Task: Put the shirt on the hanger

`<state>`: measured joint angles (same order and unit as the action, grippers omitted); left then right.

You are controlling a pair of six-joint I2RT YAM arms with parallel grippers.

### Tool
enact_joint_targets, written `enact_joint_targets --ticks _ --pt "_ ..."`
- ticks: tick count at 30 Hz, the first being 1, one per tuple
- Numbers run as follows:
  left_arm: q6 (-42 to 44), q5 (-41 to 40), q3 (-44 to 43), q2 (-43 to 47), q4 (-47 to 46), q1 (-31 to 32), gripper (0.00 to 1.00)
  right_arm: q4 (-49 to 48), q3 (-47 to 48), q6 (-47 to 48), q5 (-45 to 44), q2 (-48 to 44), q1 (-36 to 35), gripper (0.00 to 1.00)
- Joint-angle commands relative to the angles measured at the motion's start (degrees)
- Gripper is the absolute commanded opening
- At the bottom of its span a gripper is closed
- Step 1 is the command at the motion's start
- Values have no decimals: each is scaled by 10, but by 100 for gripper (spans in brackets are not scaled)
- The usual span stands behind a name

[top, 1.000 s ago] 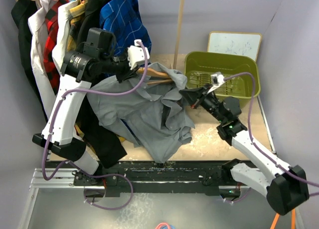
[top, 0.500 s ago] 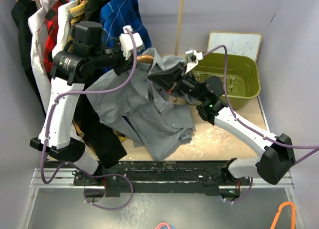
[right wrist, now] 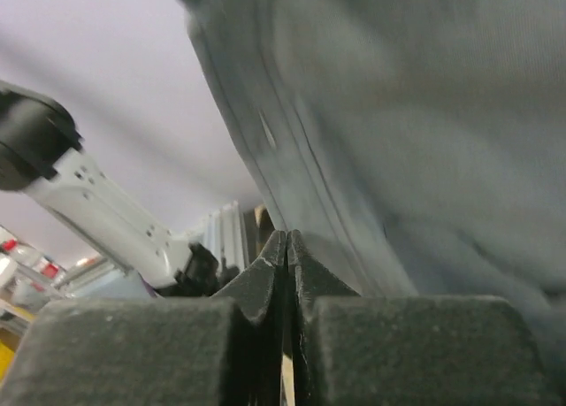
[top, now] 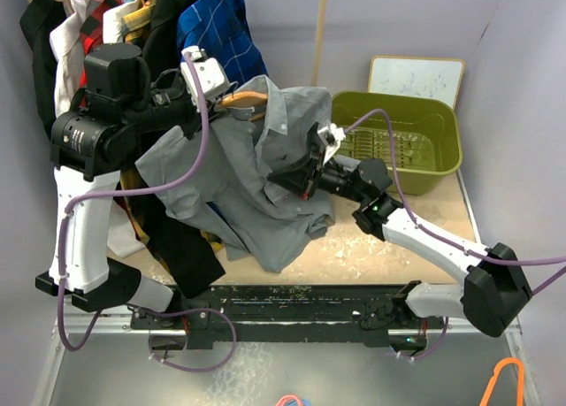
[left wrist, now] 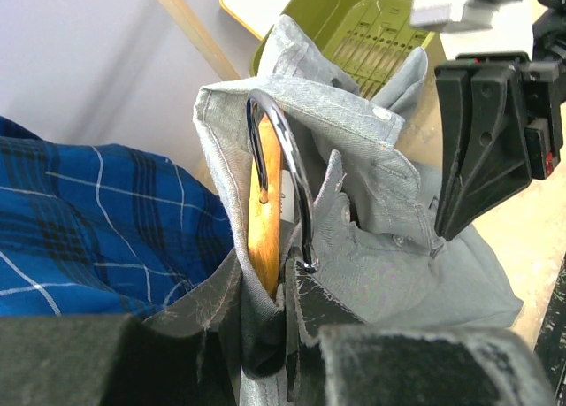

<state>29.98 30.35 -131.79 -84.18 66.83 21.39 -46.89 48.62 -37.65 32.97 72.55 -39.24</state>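
Observation:
The light-grey shirt hangs from the tan wooden hanger, its lower part lying on the table. My left gripper is raised and shut on the hanger's neck with collar fabric pinched in. In the left wrist view the wood and metal hook rise from the jaws inside the collar. My right gripper is shut, tips against the shirt front; it also shows in the left wrist view. In the right wrist view the closed tips lie beside blurred grey cloth.
A green bin and a whiteboard stand at the back right. A rail at the back left holds several garments, among them a blue check shirt. Black garments hang under my left arm. A wooden pole stands behind.
My left arm has lifted the hanger and shirt up and to the left. My right gripper rose to the collar, then moved toward the near side of the table along the shirt front.

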Motion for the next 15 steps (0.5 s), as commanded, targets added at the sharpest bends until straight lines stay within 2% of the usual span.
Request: enact_joint_targets --ticks 1,3,4,5,8,11,13,15 --pt "1 25 6 22 -62 -10 0 -43 -65 43 -10 -56 -3 15" --pt "17 52 10 27 -48 -13 0 -41 -75 58 -12 -76 -3 54" --pt "34 69 13 30 -36 -13 0 -15 -71 100 -19 -97 -3 89" --pt "56 85 19 34 -20 -12 0 17 -66 151 -41 -126 -3 99" --pt "126 110 66 53 12 -12 0 107 -58 297 -129 -215 -2 100" --pt "195 135 116 69 47 -13 0 206 -22 398 -175 -250 -1 100" --pt "256 157 146 80 78 -12 0 221 -17 432 -214 -259 7 100" --pt "322 178 164 85 118 -12 0 224 -18 426 -177 -254 42 100"
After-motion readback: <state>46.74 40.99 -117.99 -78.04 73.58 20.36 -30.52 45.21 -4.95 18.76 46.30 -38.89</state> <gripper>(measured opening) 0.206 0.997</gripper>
